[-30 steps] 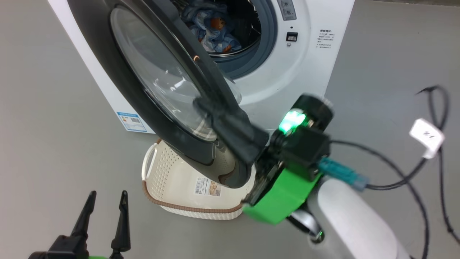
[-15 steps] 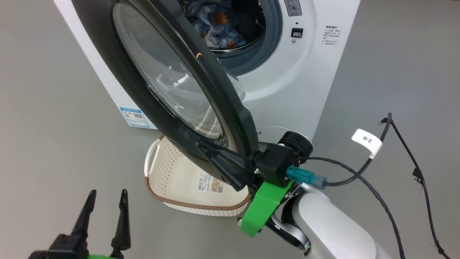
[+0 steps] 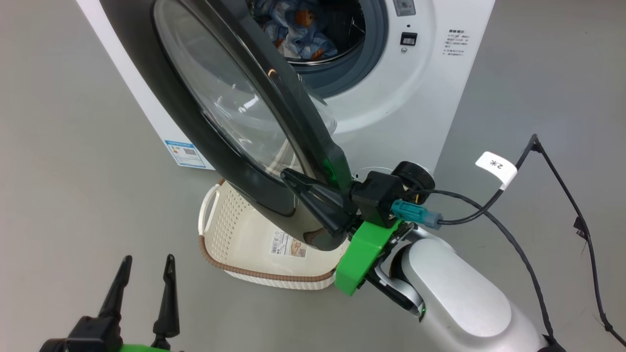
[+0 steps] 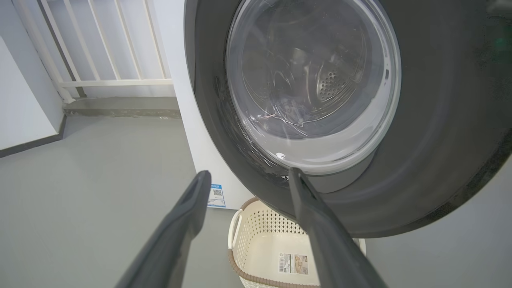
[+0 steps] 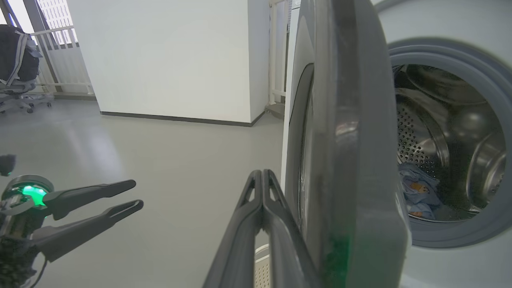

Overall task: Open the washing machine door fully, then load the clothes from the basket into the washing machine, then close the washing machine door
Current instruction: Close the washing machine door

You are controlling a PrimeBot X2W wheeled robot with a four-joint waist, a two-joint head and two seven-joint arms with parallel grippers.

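Washing machine door (image 3: pixel 225 107) stands part-way open. The right gripper (image 3: pixel 289 177) has its two dark fingers pinched flat together, gripping nothing, and they lie along the door's glossy outer rim near its free lower edge. Just under that edge the basket (image 3: pixel 222 225) sits on the grey floor (image 3: pixel 73 195), close in front of the washing machine (image 3: pixel 401 98), bare inside but for its paper label (image 3: pixel 289 246). Past the door, the clothes (image 3: pixel 298 34) lie in the steel drum (image 5: pixel 416 132). The left gripper (image 3: pixel 149 259) hangs low and well apart, fingers spread wide and empty. A black cable (image 3: pixel 462 220) with a white tag (image 3: pixel 496 166) trails from the right wrist. A second ago that wrist was a blur. It has since rolled, bringing its green mount (image 3: pixel 364 256) underneath. The door's angle looks much the same, and the left gripper hasn't budged.
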